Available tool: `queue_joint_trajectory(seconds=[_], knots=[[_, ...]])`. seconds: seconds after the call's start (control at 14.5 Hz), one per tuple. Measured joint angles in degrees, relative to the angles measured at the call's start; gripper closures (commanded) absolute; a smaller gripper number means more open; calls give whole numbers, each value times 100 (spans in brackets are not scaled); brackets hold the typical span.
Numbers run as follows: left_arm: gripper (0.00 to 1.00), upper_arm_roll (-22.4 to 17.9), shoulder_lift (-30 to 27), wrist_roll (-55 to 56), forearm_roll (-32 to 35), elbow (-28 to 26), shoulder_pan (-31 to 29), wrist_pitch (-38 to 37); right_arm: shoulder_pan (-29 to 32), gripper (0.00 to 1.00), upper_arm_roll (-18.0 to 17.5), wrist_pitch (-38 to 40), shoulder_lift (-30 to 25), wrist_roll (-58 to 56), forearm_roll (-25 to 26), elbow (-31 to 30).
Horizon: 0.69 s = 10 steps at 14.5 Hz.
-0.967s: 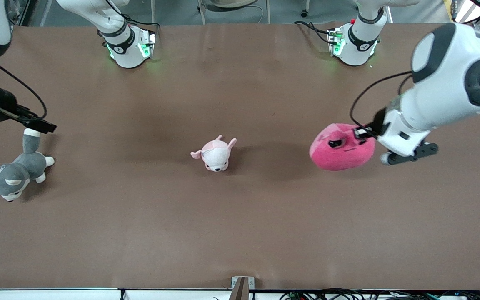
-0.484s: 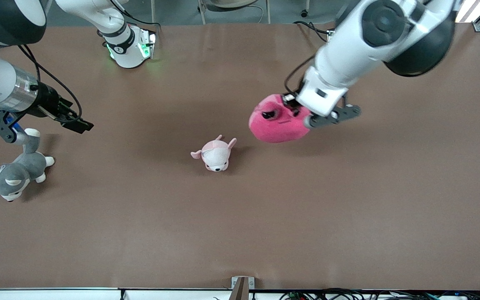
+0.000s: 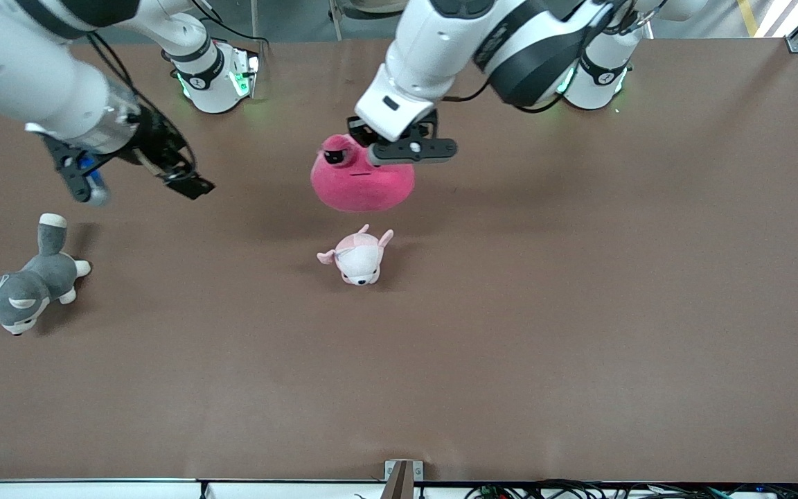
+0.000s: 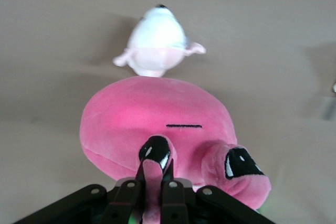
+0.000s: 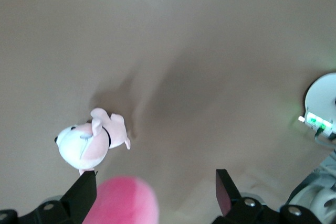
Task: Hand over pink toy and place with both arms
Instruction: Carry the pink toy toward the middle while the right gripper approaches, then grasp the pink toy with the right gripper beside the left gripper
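The pink toy (image 3: pixel 364 184) hangs in the air over the middle of the table, high above the spot beside the pale pink-and-white plush (image 3: pixel 357 258). My left gripper (image 3: pixel 364 147) is shut on a fold at the toy's top, next to one dark eye; the left wrist view shows the fingers (image 4: pixel 170 203) pinching pink fabric of the toy (image 4: pixel 157 114). My right gripper (image 3: pixel 188 181) is open and empty, in the air apart from the toy, toward the right arm's end. In the right wrist view (image 5: pixel 156 192) the toy's edge (image 5: pixel 126 203) shows between the spread fingers.
The pale plush also shows in the left wrist view (image 4: pixel 157 38) and the right wrist view (image 5: pixel 89 140). A grey-and-white plush dog (image 3: pixel 21 291) lies at the right arm's end of the brown table (image 3: pixel 579 312). The arm bases stand along the table's far edge.
My left arm has carried the pink toy from the left arm's end to over the table's middle. My right arm has swung in toward the middle, still open.
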<state>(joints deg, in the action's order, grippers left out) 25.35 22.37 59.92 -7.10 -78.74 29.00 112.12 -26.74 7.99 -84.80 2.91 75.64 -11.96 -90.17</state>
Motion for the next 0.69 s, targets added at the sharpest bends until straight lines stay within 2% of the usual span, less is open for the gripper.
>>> queue_joint_trajectory(seconds=[0.21,0.41,0.69], knots=[[100,-10,255,116,2,12,200,325,-282,0,-1,-188,-162,354,-97,-321],[100,-23,326,118,3,35,266,345,-336,0,8,-471,-439,630,-201,-813],[100,-24,325,118,3,50,322,345,-768,0,7,-1114,-529,1312,-232,-1297]])
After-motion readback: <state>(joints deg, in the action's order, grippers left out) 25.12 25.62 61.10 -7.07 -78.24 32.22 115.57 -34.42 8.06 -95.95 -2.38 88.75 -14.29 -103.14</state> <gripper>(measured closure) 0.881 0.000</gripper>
